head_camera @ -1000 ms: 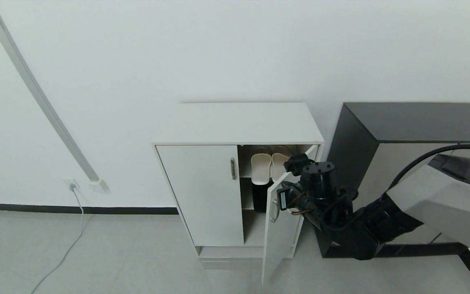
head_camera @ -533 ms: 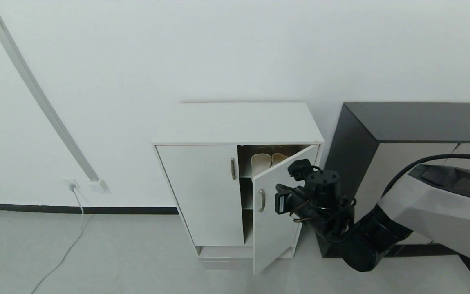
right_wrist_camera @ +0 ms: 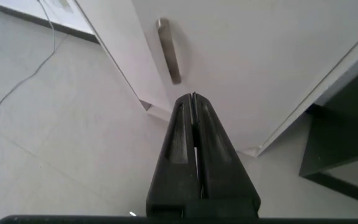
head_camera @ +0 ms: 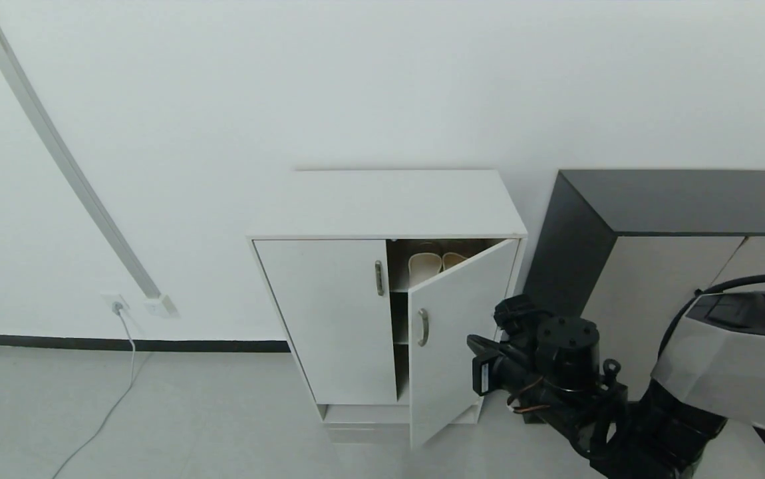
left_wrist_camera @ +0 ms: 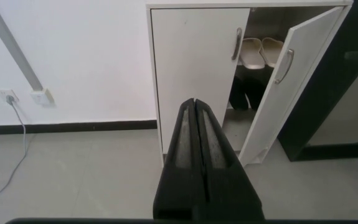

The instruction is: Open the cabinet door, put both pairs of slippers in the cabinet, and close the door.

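Note:
The white cabinet (head_camera: 389,199) stands against the wall with its left door closed. Its right door (head_camera: 452,332) stands ajar, about a third open, with its metal handle (head_camera: 423,326) facing out. A beige pair of slippers (head_camera: 432,261) lies on the upper shelf, also seen as slippers (left_wrist_camera: 259,51) from the left wrist. Something dark (left_wrist_camera: 244,93) stands on the shelf below them. My right gripper (head_camera: 474,343) is shut and empty, a little off the door's outer face, with the handle (right_wrist_camera: 168,59) just ahead of its tip. My left gripper (left_wrist_camera: 194,102) is shut and empty, well back from the cabinet.
A dark cabinet (head_camera: 655,199) stands right beside the white one, behind my right arm. A wall socket with a grey cable (head_camera: 120,313) is at the left. Open grey floor (head_camera: 189,419) lies in front.
The right door has swung from wide open to partly open. My right arm has then drawn back and down, away from the door's face.

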Available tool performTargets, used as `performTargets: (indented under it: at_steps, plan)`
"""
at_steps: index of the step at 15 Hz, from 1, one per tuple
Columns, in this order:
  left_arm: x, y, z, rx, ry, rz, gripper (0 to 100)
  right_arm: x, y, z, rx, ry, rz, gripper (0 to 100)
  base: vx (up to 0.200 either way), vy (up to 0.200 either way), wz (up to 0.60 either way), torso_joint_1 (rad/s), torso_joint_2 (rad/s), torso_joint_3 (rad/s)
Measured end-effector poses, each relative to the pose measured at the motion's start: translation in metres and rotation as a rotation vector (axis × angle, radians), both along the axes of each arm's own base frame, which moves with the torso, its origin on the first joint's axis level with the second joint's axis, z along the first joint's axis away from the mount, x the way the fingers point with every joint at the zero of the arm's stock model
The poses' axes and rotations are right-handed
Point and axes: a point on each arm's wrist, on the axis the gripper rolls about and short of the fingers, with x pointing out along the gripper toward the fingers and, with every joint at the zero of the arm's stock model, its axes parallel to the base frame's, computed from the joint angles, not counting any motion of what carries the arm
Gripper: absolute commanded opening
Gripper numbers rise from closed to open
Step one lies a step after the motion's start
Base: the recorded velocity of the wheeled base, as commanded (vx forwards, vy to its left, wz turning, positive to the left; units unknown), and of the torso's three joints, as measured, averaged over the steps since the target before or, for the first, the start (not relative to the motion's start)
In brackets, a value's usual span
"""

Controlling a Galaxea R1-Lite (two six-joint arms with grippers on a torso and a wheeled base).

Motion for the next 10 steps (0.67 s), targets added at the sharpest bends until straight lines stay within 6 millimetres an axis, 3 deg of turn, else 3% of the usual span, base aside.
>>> performTargets:
  at_steps: [4, 7, 10]
  plan:
    - [0.0, 0.0, 0.0, 0.0, 0.0, 0.0, 0, -0.021, -0.009, -0.008, -0.005, 0.003, 0.019, 0, 0.2, 0.0, 0.0, 0.007, 0.01, 0.001]
    - [0.0, 0.0, 0.0, 0.001, 0.001, 0.0, 0, -0.034, -0.015, -0.011, 0.0, -0.003, 0.03, 0, 0.0, 0.0, 0.0, 0.0, 0.0, 0.0]
    - [0.0, 0.0, 0.0, 0.002, 0.0, 0.0, 0, -0.033, -0.012, -0.009, 0.013, -0.018, 0.035, 0, 0.0, 0.0, 0.0, 0.0, 0.0, 0.0]
